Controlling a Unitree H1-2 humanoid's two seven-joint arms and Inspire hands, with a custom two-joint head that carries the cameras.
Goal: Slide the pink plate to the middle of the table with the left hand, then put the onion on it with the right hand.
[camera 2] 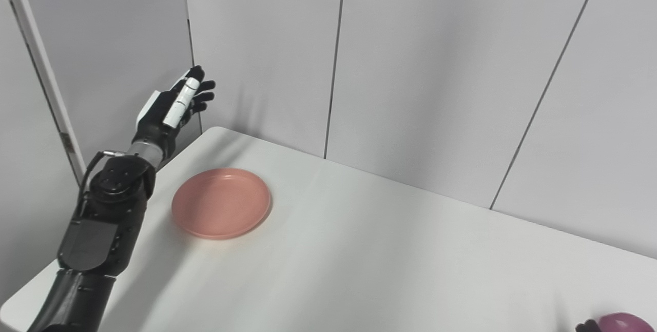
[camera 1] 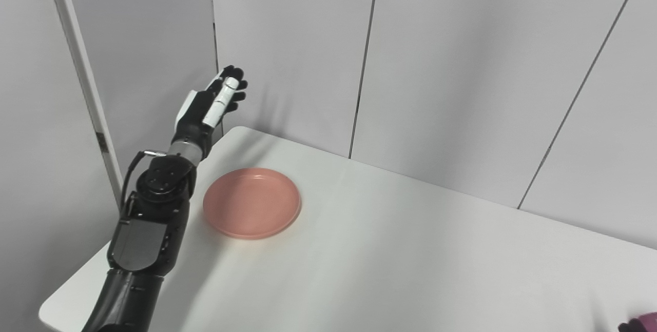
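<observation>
1. Nearest the camera, at the near right edge, the purple onion (camera 2: 623,321) just shows, with something dark touching its left side. That may be the right hand, but too little shows to tell whether it is open or closed.
2. The left arm comes up along the table's (camera 1: 410,250) left edge. The left hand (camera 1: 213,103) is raised above the far left corner, fingers (camera 1: 226,93) extended and slightly apart, holding nothing.
3. The plate (camera 1: 251,202) lies flat on the left part of the table, to the right of the left forearm and nearer than the hand. Hand and plate are apart, with the hand well above the tabletop.
4. The step in hand looks like the slide, not yet begun. To do it well, I judge the hand should come down just left of the plate's rim, set its fingers against that edge, and push rightward, low and steady, so the plate stays flat.
5. The onion lies well apart from the plate, across the table.
</observation>
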